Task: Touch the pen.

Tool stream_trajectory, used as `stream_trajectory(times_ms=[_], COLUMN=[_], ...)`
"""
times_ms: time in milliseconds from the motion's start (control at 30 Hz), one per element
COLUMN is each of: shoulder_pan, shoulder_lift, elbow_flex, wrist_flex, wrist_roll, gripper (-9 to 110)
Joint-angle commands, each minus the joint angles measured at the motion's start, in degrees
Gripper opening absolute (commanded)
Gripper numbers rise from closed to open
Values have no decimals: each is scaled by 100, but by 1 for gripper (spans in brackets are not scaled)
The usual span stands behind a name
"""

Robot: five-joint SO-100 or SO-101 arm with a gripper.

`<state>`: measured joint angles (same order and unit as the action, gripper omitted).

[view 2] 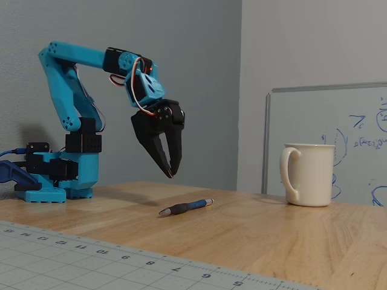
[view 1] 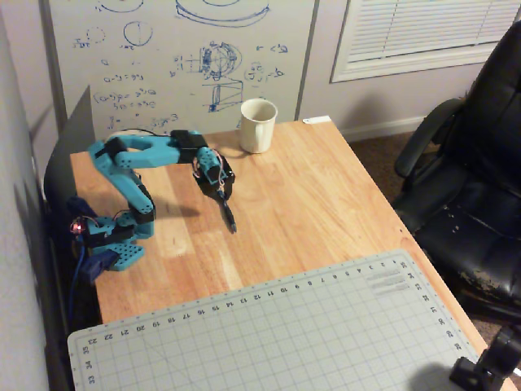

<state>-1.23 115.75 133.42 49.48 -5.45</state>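
On the wooden table, the blue arm stands bolted at the far corner, folded up and over so its black gripper hangs nose-down above the bare wood. I take that pose as a reach in progress: the fingertips sit almost together, only a sliver between them, clamped on nothing, and they hover well clear of the surface in the fixed view.

A grey cutting mat covers the near end of the table, out of the way. The cream mug stands upright off to the right in the fixed view, handle toward the arm, apart from everything.

The pen lies flat on the wood, just below and slightly right of the fingertips in the fixed view, not touched. A short drop should meet it.

From overhead the pen is hard to separate from the dark gripper and its shadow; I cannot pick it out there. The office chair is cut off at the edge.
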Motion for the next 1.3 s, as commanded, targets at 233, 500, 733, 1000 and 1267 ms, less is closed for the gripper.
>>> stream_trajectory(times_ms=[233,500,733,1000,1267], shoulder_pan=[35,35,35,35,18], shoulder_lift=[-1406,-1854,-1854,-1863,-1828], elbow_flex=[-1046,-1020,-958,-940,-1046], wrist_flex=[-650,-1547,-1556,-1529,-712], wrist_roll=[-35,-44,-44,26,9], gripper=[1,1,1,1,1])
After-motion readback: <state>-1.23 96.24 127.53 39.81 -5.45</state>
